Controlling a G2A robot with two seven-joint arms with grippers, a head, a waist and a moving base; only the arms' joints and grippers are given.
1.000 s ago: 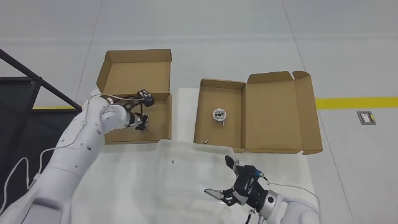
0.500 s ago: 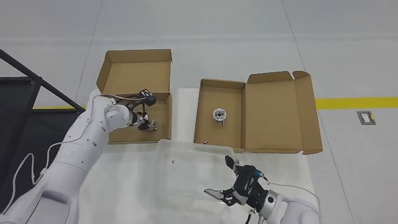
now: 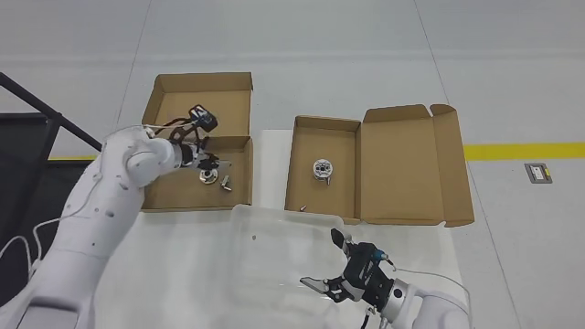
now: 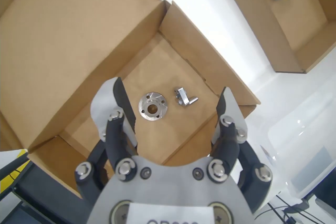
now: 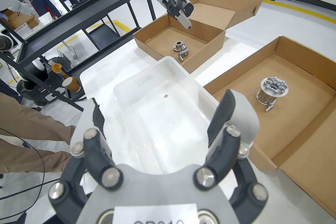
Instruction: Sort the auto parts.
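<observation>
1. Two claws are mine. The left claw (image 4: pixel 171 85) hangs above the left cardboard box (image 3: pixel 236 199) with its fingers spread wide and nothing between them.
2. On the floor of that box lies a round metal flange (image 4: pixel 152 108). A small metal bracket (image 4: pixel 185 99) sits just to its right, with a thin strip of cardboard showing between the two.
3. Both parts lie in the near right part of the box, and my left claw is clear of them, touching neither.
4. The left box's lid stands folded open on its far side.
5. My right claw (image 5: pixel 162 101) is also spread and holds nothing. It hovers at the near edge of the scene, over the near right part of a clear plastic bin (image 5: pixel 170 59).
6. That bin rests on the white tabletop (image 3: pixel 183 256), on the near side of both boxes, with its far rim close to their near walls.
7. The right cardboard box (image 3: pixel 306 151) stands to the right of the left one, with a strip of tabletop between them and its lid laid flat out to the right.
8. On its floor stands a gear-topped hub (image 5: pixel 273 90), upright and about midway along the box, well apart from both of my claws.
</observation>
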